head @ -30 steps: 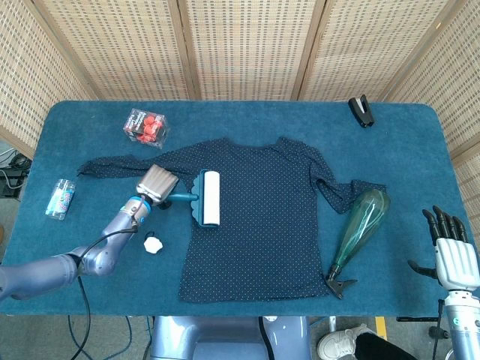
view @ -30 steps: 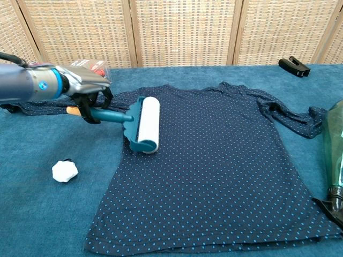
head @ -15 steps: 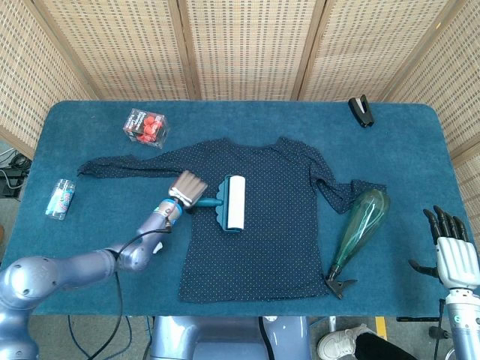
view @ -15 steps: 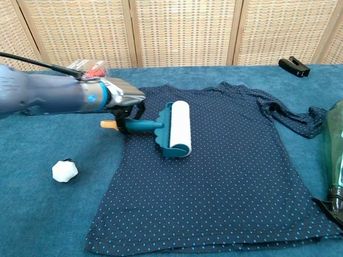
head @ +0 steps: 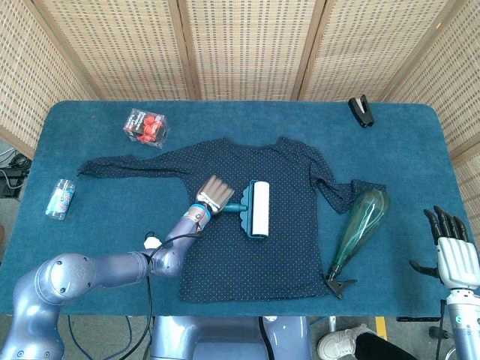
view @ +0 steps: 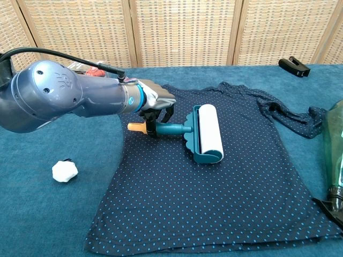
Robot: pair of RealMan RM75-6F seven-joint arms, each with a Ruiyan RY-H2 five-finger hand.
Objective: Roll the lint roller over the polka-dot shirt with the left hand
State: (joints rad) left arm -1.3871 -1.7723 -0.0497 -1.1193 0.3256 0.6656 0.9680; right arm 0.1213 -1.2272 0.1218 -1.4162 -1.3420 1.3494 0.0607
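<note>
Step in hand: rolling pass across the shirt [head: 262, 217], centre of frame in both views.

Left hand [head: 216, 195] grasps the teal handle of the roller [head: 259, 208], fingers wrapped around it at its rear end. White drum lies flat on the shirt, upper-centre of the torso, axis running roughly top-to-bottom of the head view. Orange handle tip pokes out behind the hand in the chest view [view: 134, 127].

Right hand [head: 452, 255] is at lower right of frame, above the table's right front corner, released, fingers apart, holding nothing.

To do it well (judgement):
- Keep drum axis square to travel; any yaw will skid the drum, not roll it.
- Keep light downward pressure w/ handle low, so full drum width stays in contact.
- Fabric is loose and unpinned; too much push may bunch it ahead of the drum. Ease off if folds form.
- Travel toward frame right has room before the crumpled sleeve [head: 345, 191] and the green bottle [head: 361, 221]; stop short of both.

Diff vs. earlier frames: roller and left hand have moved toward frame right, from the shirt's left edge to mid-torso. Forearm now reaches over the fabric. Shirt outline looks unchanged; right hand has not moved.
</note>
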